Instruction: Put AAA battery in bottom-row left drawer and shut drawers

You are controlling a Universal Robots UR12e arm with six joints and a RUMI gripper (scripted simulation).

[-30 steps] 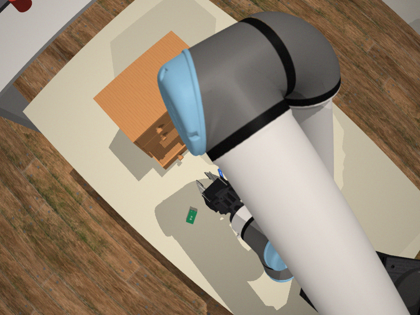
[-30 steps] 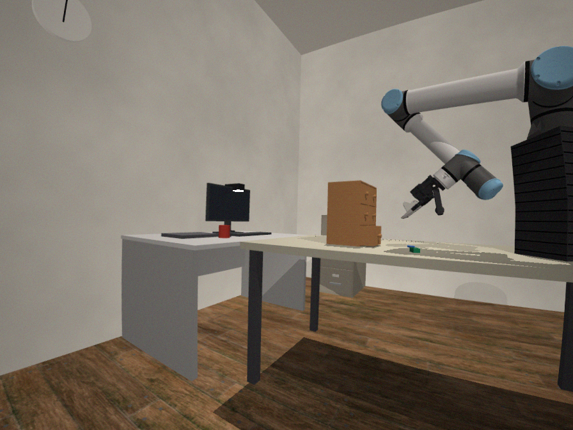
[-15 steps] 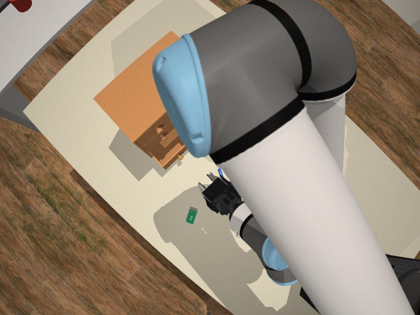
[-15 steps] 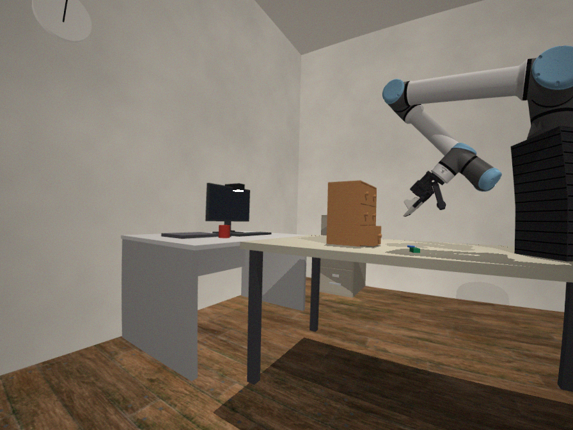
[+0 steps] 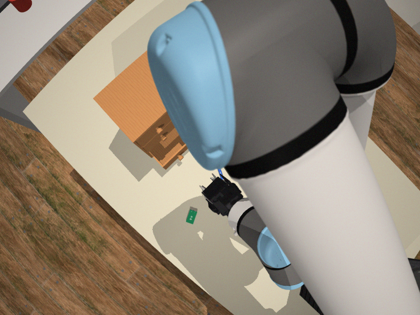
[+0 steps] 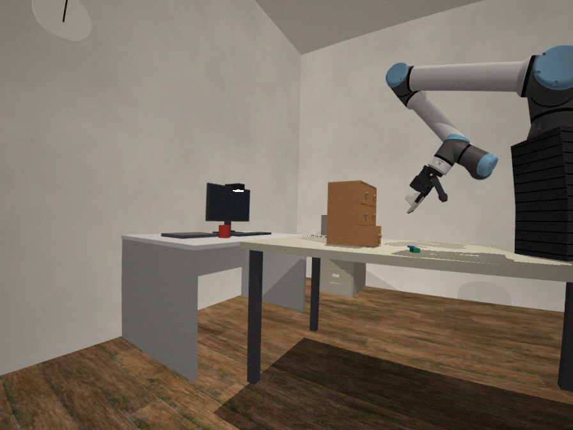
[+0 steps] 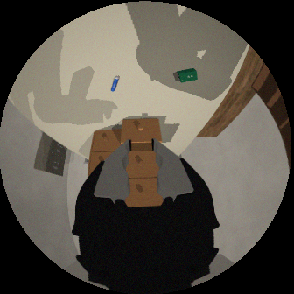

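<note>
AAA battery (image 7: 115, 83): small blue cylinder with a pale tip, lying flat on the beige table (image 6: 462, 265), out in the open in front of the chest (image 6: 346, 212), not in any drawer. From the top only a sliver of blue (image 5: 221, 173) shows at the edge of the arm's big elbow; from the side it is a blue speck (image 6: 410, 246) just beside a green chip (image 6: 415, 249). In the wrist view battery and chip (image 7: 186, 75) lie well apart. Chest is orange wood, upright, 3 rows of drawers with small knobs; a bottom-row drawer (image 6: 376, 233) sticks part-way out, the rest flush. Which side of the row that drawer is on, cannot tell for sure. Arm reaches out from the black base on the right, upper link about level, forearm sloping down, wrist bent so the gripper (image 6: 412, 205) hangs in the air above the table, tilted down toward the chest front, near mid-drawer height. Its fingers are drawn in to a narrow gap with nothing in it; chest drawers show through the gap. Gripper touches nothing. Open table lies between chest front and gripper; the chip (image 5: 191, 215) sits near the table's long edge, and the chest has bare table on its other sides.
</note>
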